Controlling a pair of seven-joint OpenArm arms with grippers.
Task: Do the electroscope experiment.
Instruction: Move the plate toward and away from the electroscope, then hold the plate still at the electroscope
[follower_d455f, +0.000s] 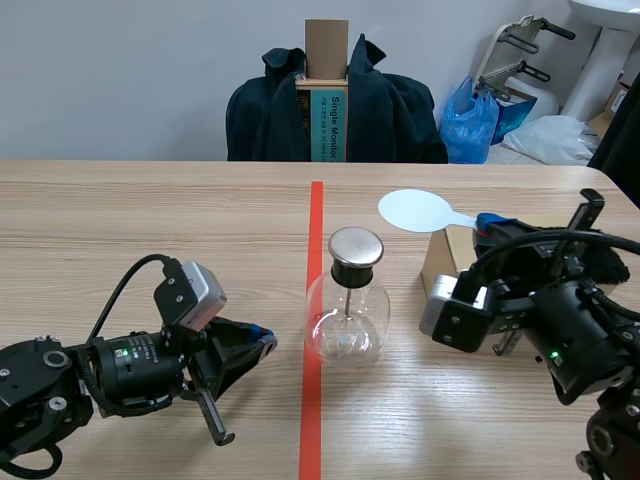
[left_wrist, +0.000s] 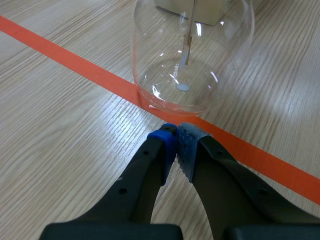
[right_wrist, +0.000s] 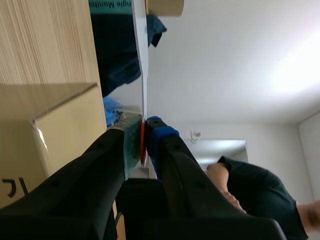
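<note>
The electroscope (follower_d455f: 348, 300), a round clear glass flask with a metal cap and a rod inside, stands on the red tape line at mid-table. My left gripper (follower_d455f: 262, 340) lies low on the table just left of it, shut on nothing; in the left wrist view its tips (left_wrist: 176, 137) sit a little short of the flask (left_wrist: 192, 55). My right gripper (follower_d455f: 490, 228) is raised above a cardboard box (follower_d455f: 440, 262), shut on the handle of a pale round paddle (follower_d455f: 415, 211). The right wrist view shows the paddle (right_wrist: 142, 60) edge-on between the fingers of that gripper (right_wrist: 143, 135).
A chair draped with a dark jacket (follower_d455f: 390, 110) and a boxed item (follower_d455f: 327, 70) stand behind the table's far edge. A blue bag (follower_d455f: 470, 120) is at the back right. A person (right_wrist: 260, 195) shows in the right wrist view. The cardboard box (right_wrist: 60, 135) is beside the right gripper.
</note>
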